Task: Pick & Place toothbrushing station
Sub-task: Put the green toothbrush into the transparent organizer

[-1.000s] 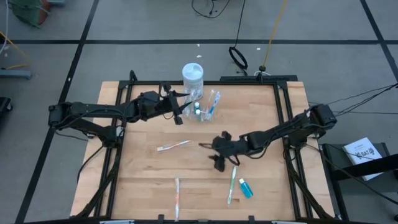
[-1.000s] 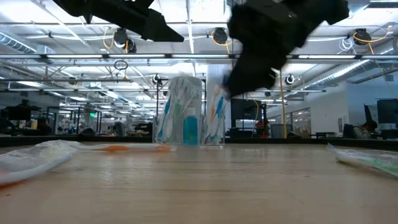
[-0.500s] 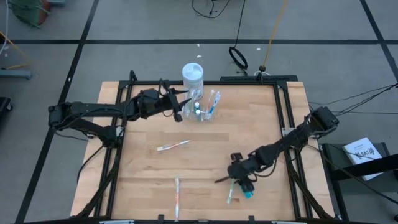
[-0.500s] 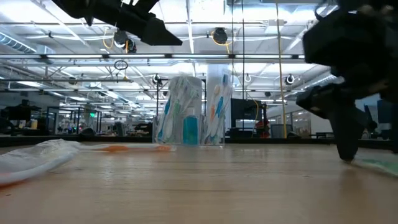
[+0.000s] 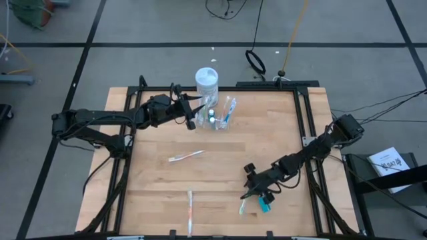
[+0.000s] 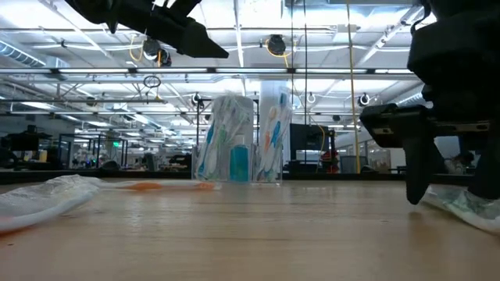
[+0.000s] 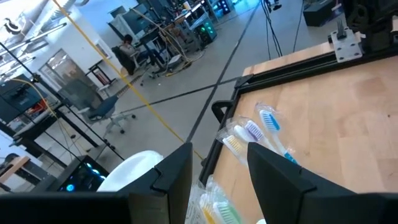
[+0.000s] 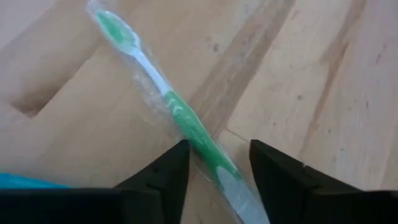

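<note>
The toothbrushing station (image 5: 218, 117) is a clear holder with wrapped brushes, standing at the table's far middle beside a white jar (image 5: 207, 80); it also shows in the low view (image 6: 242, 140). My left gripper (image 5: 197, 112) hovers open just left of it, above the brush heads (image 7: 252, 130). My right gripper (image 5: 255, 193) is down at the table's near right, open. Its fingers stand on either side of a wrapped green toothbrush (image 8: 180, 112) that lies flat on the wood. My right gripper comes slanting down from the table's right side, its fingers across the green toothbrush's handle (image 8: 214, 155), one on each side. Whether the fingertips (image 8: 171, 168) touch the wrapper I cannot tell. The toothbrush lies flat on the table.
A small blue tube (image 5: 265, 207) lies right next to the green toothbrush. Two more wrapped toothbrushes lie on the table, one at mid left (image 5: 185, 156) and one at the near edge (image 5: 189, 212). Black frame rails run along the table's left and right sides.
My right gripper has gone from the middle of the table toward the near right and down to the tabletop, rolling its wrist as it went. It now stands over the green toothbrush.
</note>
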